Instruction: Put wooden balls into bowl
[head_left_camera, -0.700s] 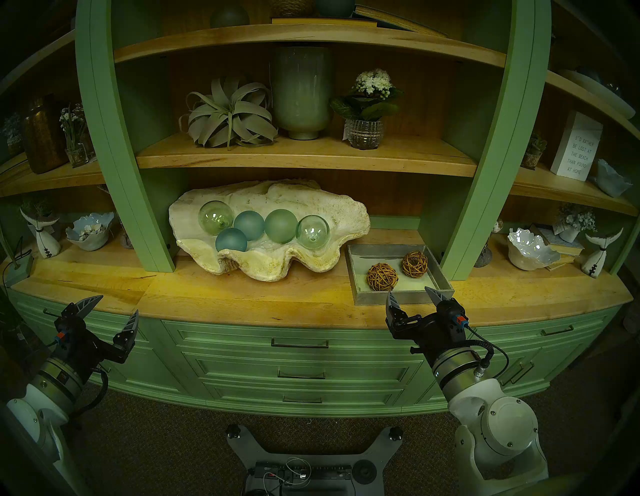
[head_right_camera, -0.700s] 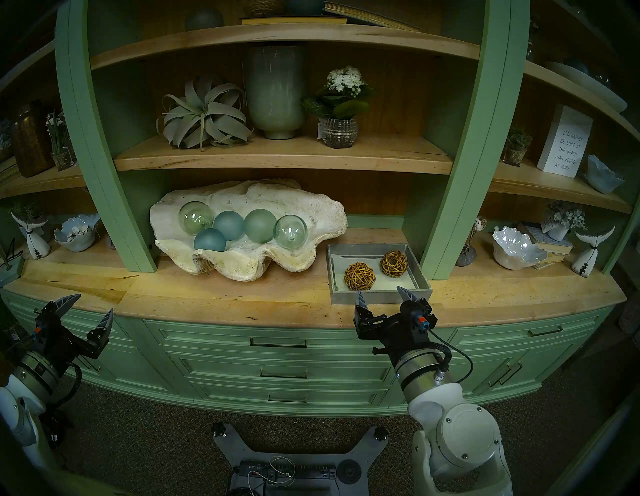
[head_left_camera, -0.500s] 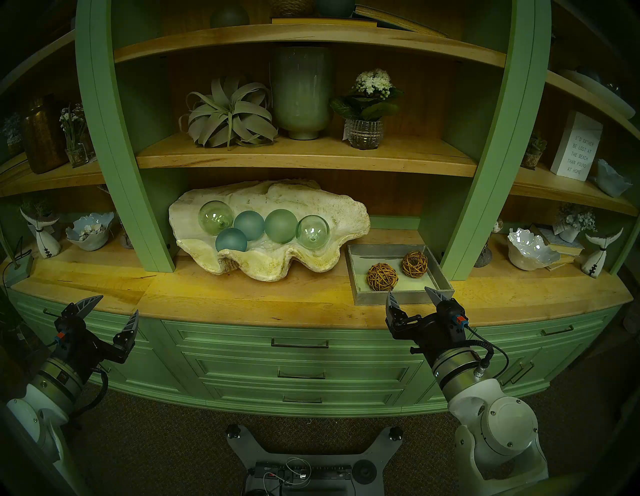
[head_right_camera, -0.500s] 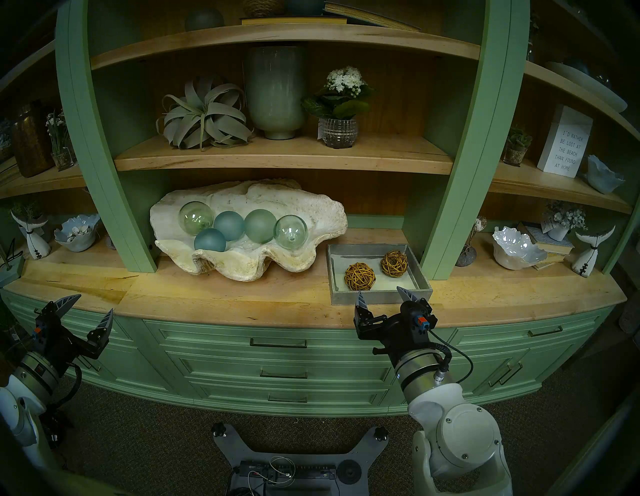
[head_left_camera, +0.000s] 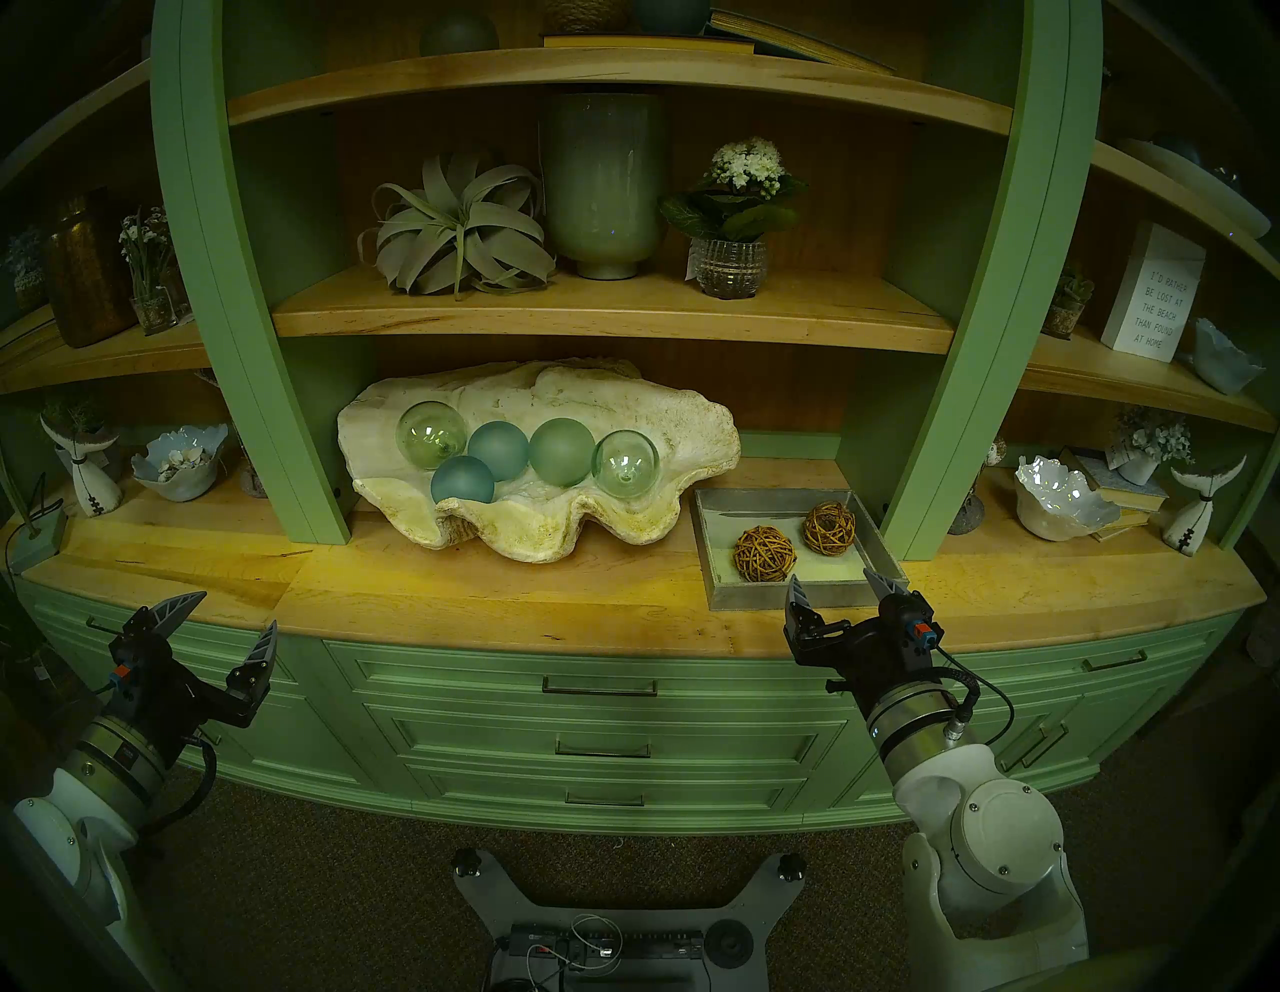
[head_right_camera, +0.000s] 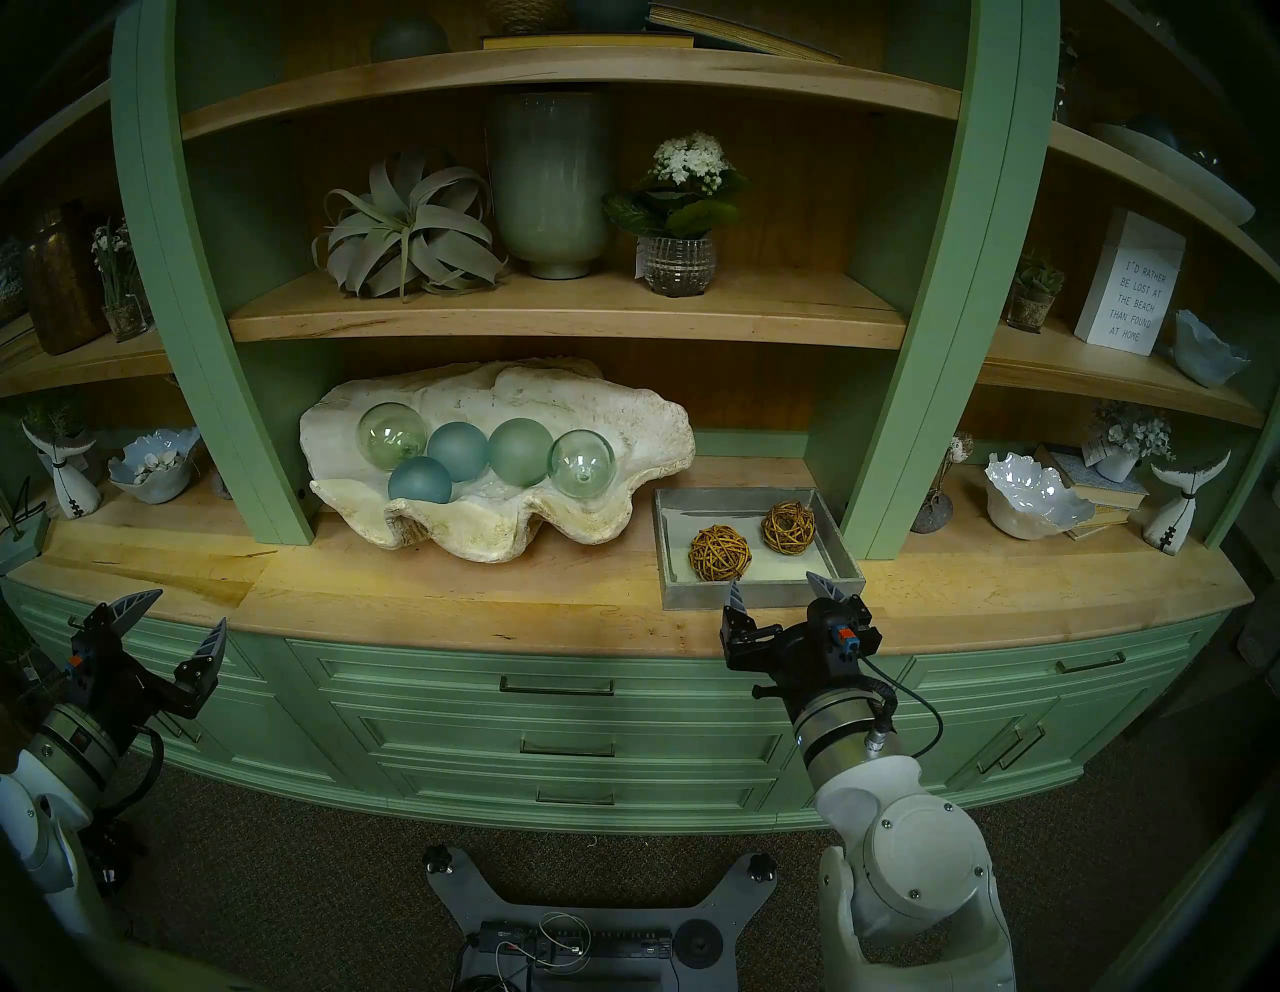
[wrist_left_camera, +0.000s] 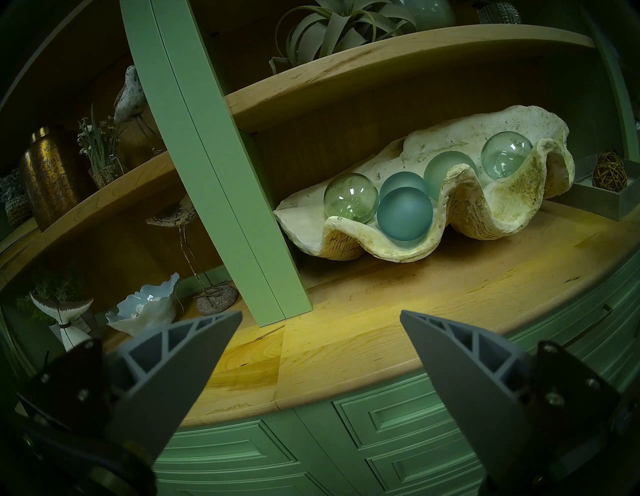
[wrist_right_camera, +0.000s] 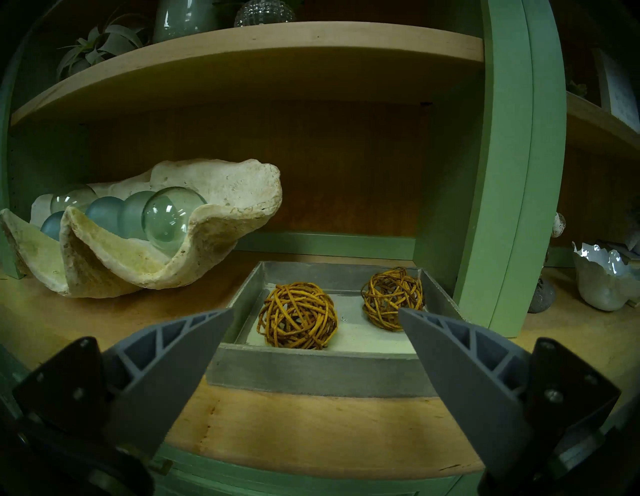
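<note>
While both arms are kept at the worktop's front edge, the left pincer and right pincer are seen spread apart and empty. Beyond the right one, two wooden balls are held in a grey tray; the bowl, filled with glass balls, is set leftward near mid-worktop.

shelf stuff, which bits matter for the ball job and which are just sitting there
Belong to the job:
- two woven brown rattan balls
- big cream clam-shell bowl
- open right gripper

Just lying about:
- square grey tray
- green and blue glass balls
- small white jagged bowl
- open left gripper
</note>
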